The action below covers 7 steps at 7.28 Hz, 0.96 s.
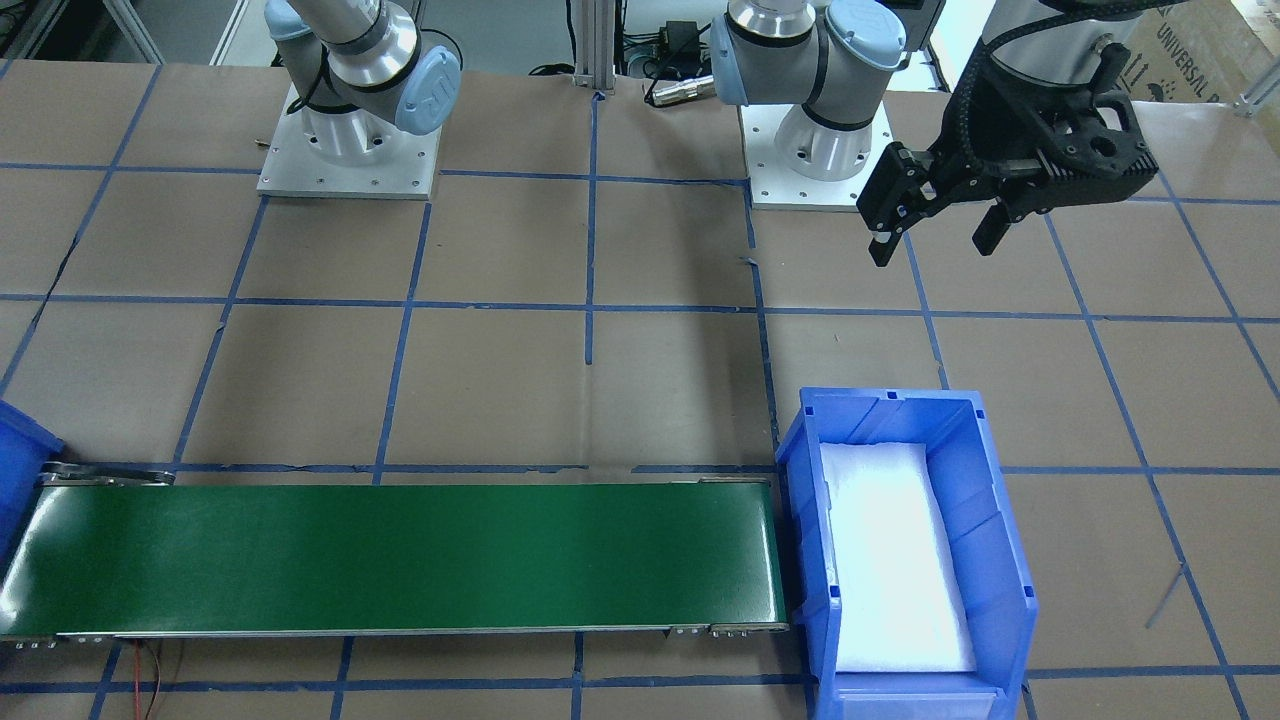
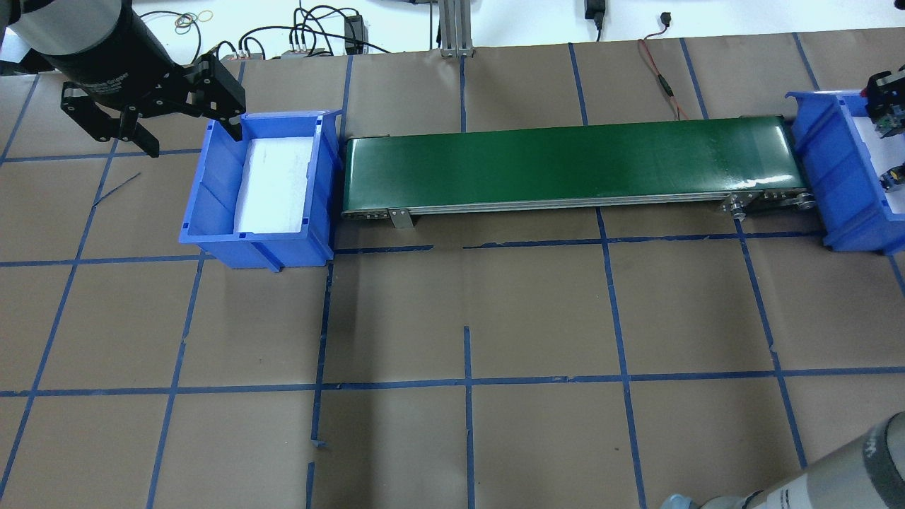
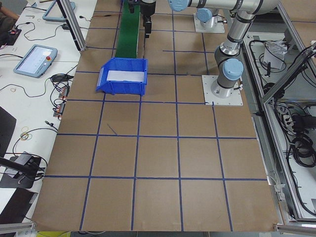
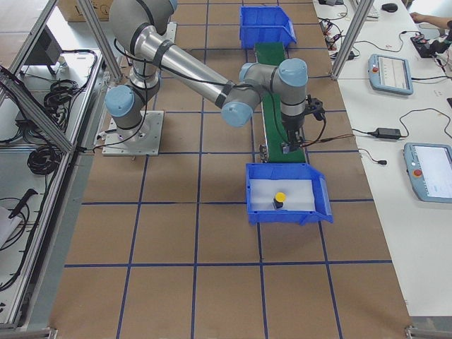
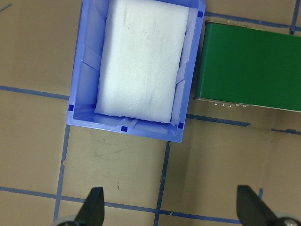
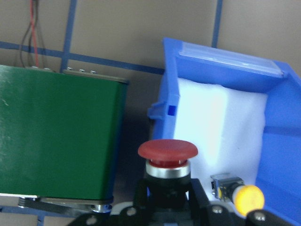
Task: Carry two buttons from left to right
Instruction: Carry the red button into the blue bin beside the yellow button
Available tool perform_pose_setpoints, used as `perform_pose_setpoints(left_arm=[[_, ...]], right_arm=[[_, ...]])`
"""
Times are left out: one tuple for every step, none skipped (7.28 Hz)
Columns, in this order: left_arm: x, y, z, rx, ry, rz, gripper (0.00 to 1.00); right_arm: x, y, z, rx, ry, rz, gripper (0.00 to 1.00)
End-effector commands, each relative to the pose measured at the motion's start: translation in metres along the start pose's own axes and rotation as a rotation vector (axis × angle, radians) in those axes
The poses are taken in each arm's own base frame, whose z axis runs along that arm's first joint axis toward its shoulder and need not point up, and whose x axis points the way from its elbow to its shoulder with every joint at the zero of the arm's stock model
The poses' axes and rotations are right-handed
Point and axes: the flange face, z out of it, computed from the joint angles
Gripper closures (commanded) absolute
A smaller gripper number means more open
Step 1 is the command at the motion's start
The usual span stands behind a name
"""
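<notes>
The red button [image 6: 167, 150] is held on its side in my right gripper [image 6: 167, 193], which is shut on its black body. It hangs over the end of the green conveyor [image 6: 56, 136], next to the right blue bin [image 6: 282, 141]. The exterior right view shows this gripper [image 4: 288, 146] just before that bin [image 4: 286, 215]. The yellow button [image 6: 247, 197] lies on white foam inside the bin and also shows in the exterior right view [image 4: 280, 200]. My left gripper [image 1: 935, 242] is open and empty, high beside the left blue bin [image 1: 800, 470], which holds only white foam.
The conveyor [image 2: 565, 162] runs between the left bin [image 2: 212, 177] and the right bin [image 2: 827, 162]. Both arm bases [image 1: 345, 150] stand on the paper-covered table with blue tape lines. Red wires [image 2: 661, 78] lie behind the belt.
</notes>
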Motion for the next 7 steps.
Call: perform_pose_setpoints(left_arm=[[0.0,0.0,0.0,0.002,0.0,0.0,0.0],[0.0,0.0,0.0,0.002,0.002,0.0,0.0],[0.0,0.0,0.0,0.002,0.002,0.0,0.0],[0.0,-0.001,-0.001,0.004,0.002,0.0,0.0],[0.0,-0.001,-0.001,0.004,0.002,0.0,0.0],[0.0,-0.001,-0.001,0.004,0.002,0.0,0.0],[0.0,-0.001,-0.001,0.004,0.002,0.0,0.0]], right_arm=[[0.043,0.022,0.038,-0.017,-0.052,0.071,0.86],[0.046,0.023,0.056,-0.024,-0.076,0.08,0.84],[0.044,0.025,0.066,-0.034,-0.09,0.081,0.84],[0.043,0.026,0.086,-0.044,-0.119,0.084,0.84],[0.042,0.026,0.094,-0.051,-0.13,0.085,0.84],[0.04,0.03,0.099,-0.059,-0.139,0.085,0.82],[0.039,0.032,0.099,-0.065,-0.136,0.085,0.73]])
